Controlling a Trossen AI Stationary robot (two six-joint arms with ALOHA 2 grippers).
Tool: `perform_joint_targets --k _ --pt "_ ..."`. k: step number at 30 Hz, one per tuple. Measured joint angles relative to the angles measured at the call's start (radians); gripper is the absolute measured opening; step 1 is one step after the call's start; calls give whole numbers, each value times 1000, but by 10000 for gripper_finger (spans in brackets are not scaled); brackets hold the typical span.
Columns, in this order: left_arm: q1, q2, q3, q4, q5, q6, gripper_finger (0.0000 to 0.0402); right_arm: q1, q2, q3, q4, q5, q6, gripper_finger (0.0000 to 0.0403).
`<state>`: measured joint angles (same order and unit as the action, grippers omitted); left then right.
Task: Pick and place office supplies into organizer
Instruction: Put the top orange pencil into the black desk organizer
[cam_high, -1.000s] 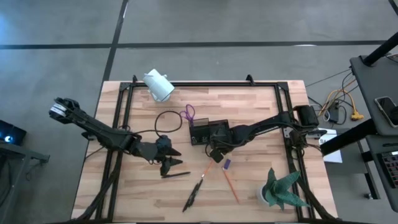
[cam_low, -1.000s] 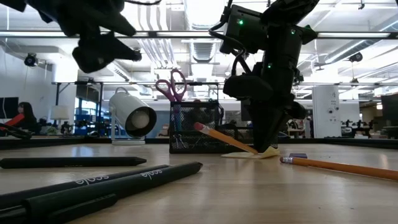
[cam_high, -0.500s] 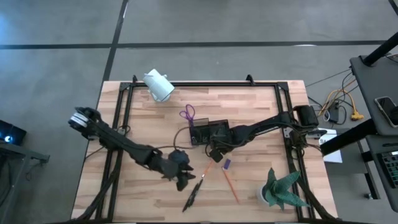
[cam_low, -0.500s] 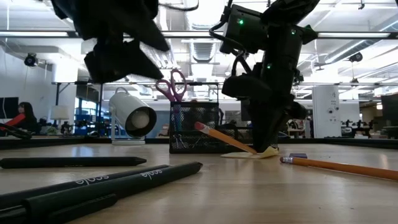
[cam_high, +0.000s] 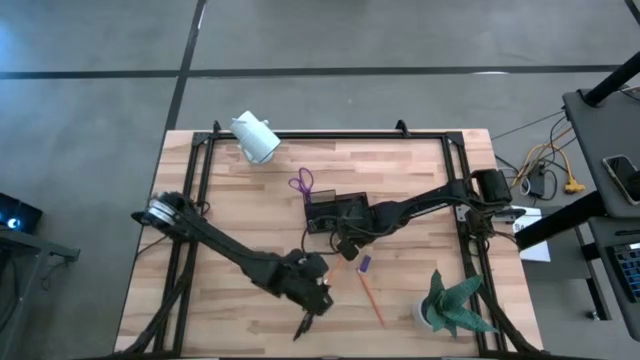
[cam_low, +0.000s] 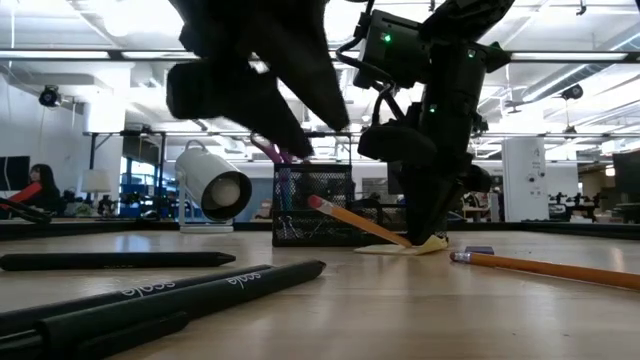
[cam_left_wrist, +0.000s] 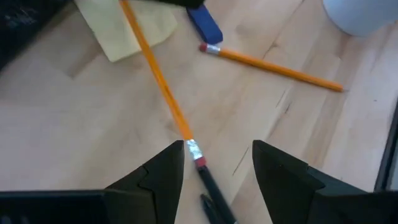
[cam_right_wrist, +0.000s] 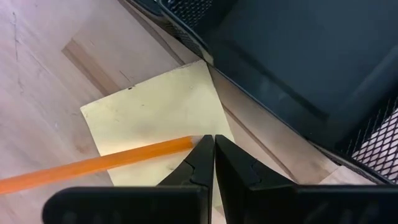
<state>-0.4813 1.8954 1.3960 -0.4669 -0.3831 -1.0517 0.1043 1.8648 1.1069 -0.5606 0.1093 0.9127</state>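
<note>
The purple-handled scissors (cam_high: 302, 182) already stand in the mesh organizer (cam_high: 338, 213) near the middle of the bench (cam_high: 420, 190), so a small part of the work seems done. Much is left: a yellow sticky-note pad (cam_right_wrist: 163, 121) lies just beside the organizer with an orange pencil (cam_left_wrist: 155, 74) across it, a second pencil (cam_left_wrist: 270, 63) and a small blue piece (cam_left_wrist: 204, 25) lie near, and black pens (cam_low: 160, 292) rest at the front of the bench. The right hand (cam_right_wrist: 211, 155), its fingers pressed together, touches the pad and holds the orange pencil by its tip. The left hand (cam_left_wrist: 217, 165), fingers spread, hovers over the pencil's eraser end, where a black pen (cam_left_wrist: 214, 193) meets it.
</note>
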Motion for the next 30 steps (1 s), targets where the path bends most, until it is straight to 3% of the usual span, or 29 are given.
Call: perform_joint_targets --k 10,30 --pt "-8 79 49 -64 9 -121 173 0 0 -2 11 0 -26 8" --pt "10 94 14 -62 -27 -123 173 0 0 -2 18 -14 -7 8"
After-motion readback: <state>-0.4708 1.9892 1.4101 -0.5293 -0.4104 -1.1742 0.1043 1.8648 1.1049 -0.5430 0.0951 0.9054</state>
